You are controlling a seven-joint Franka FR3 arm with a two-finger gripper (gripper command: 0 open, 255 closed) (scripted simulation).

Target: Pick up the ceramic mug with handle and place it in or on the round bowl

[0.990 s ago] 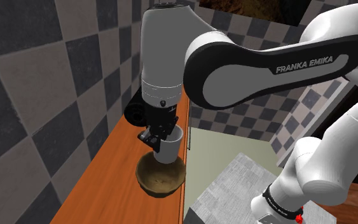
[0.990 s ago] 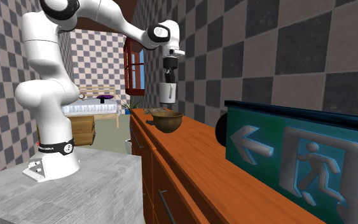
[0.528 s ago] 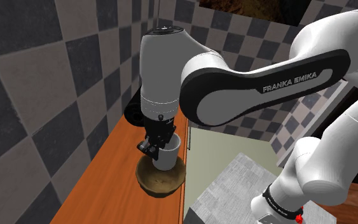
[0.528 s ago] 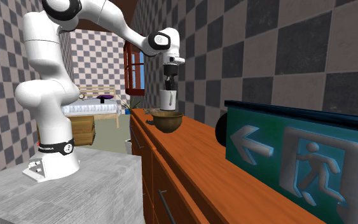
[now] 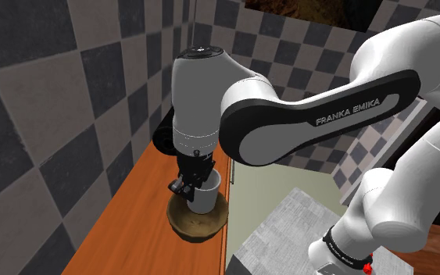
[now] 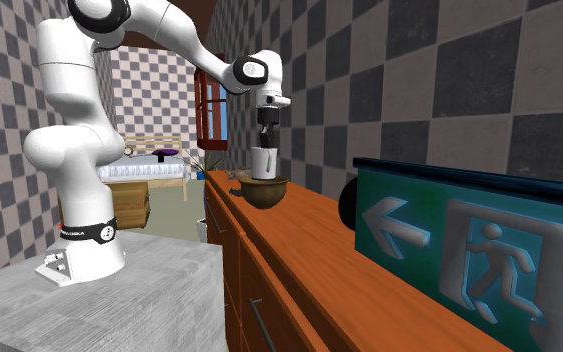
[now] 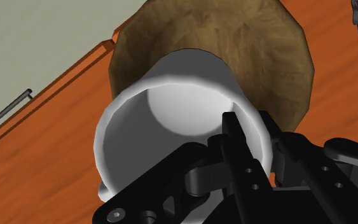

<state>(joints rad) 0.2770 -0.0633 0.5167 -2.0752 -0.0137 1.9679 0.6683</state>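
Orange wooden countertop (image 5: 128, 211) along the checkered wall; black gripper (image 5: 194, 186) fingers pinch the plain white mug's (image 5: 207, 200) wall; mug's upright, base down just above the round brown wooden bowl (image 5: 197, 227).

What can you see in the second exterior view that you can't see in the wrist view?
Extra in the second exterior view: the tall white arm on its grey stand, a green exit sign and a bed far behind. Extra in the wrist view: the hollow inside of the mug, with one black finger inside its rim and the other outside. Both share: the white mug clasped by the gripper, directly over the brown bowl on the orange-brown counter.
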